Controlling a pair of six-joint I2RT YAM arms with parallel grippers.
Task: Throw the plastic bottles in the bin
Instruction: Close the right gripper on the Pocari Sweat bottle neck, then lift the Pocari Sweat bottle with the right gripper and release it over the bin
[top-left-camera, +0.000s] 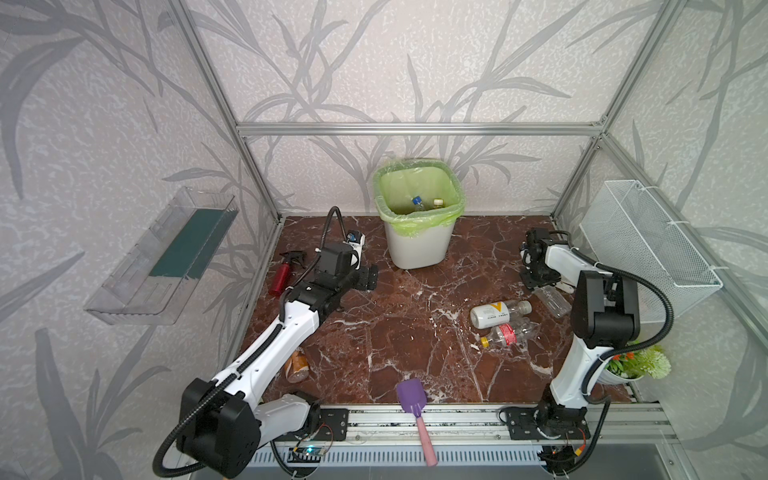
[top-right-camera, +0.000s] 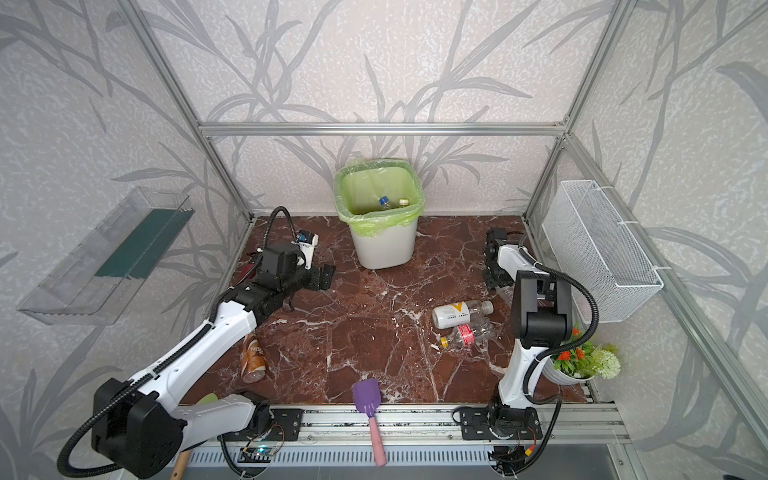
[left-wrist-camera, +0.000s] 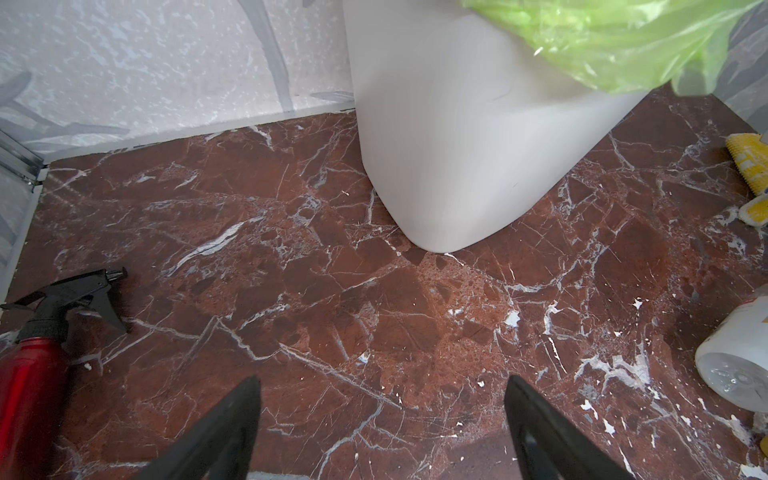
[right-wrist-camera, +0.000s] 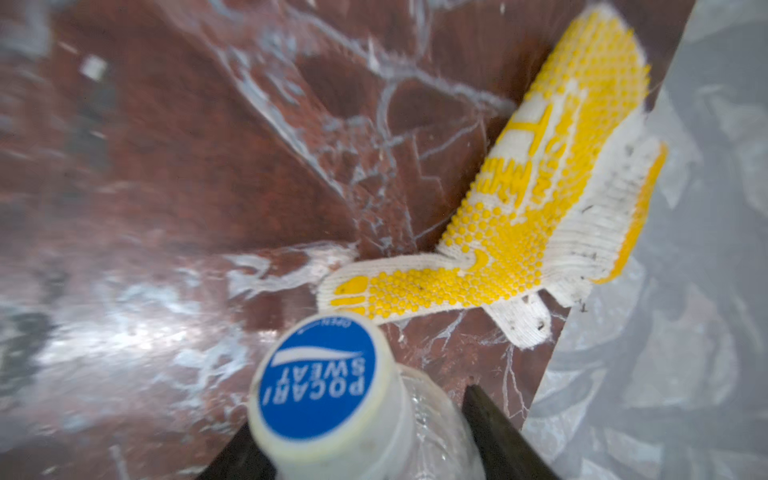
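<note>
Right gripper (right-wrist-camera: 361, 419): jaws stand either side of the clear bottle (right-wrist-camera: 332, 411), just under its blue cap. The one jaw in plain sight lies against the thin wall. The other is half hidden behind the cap, so a firm clamp cannot be confirmed. The wrist view is blurred.

The bottle is at the right side of the marble table (top-left-camera: 407, 332), close to the side wall. A yellow-dotted work glove (right-wrist-camera: 540, 199) lies just beyond the cap.

Nearer mid-table, a white-label bottle (top-left-camera: 496, 312) and a red-label bottle (top-left-camera: 509, 334) with a yellow cap lie side by side, touching. A brown coffee bottle (top-right-camera: 253, 357) lies front left, beside the left arm.

The bin (top-left-camera: 417, 249) stands back centre against the wall, with its green liner folded over the rim. Two bottles are already at the bottom. It is well apart from the right gripper.

Left gripper (left-wrist-camera: 383, 379) hangs spread wide and empty over bare marble, near the bin's foot. The red spray bottle (left-wrist-camera: 29, 395) next to it is not for the bin.

Judgement:
- **Step in hand:** the grasp on one more bottle.
- **Next move:** make sure of the clamp and lift without dragging the glove. Carry to back centre, rise above the tall rim and release over the opening.
- **Risks:** a hold near the neck leaves the body hanging, so expect swing. The thin wall may buckle and slip.
</note>
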